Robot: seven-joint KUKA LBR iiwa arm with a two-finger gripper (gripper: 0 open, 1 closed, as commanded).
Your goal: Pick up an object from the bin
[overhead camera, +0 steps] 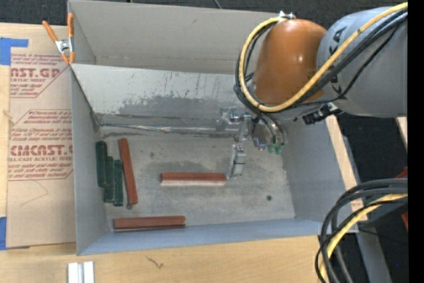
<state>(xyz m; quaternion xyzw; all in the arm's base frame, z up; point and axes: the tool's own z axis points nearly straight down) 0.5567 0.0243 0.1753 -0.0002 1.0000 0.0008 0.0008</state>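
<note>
Gripper (236, 168) low at right end of long flat red-brown bar (192, 177), mid-floor of grey metal bin (199, 86); bar's long axis runs left from it. Open or closed: cannot tell.

Single overhead camera, slightly oblique, close over bin (165, 30).

Even light w/ soft shadows (inside bin (199, 149)).

Right bin (165, 30) wall — partly hidden behind the arm (371, 63).
</note>
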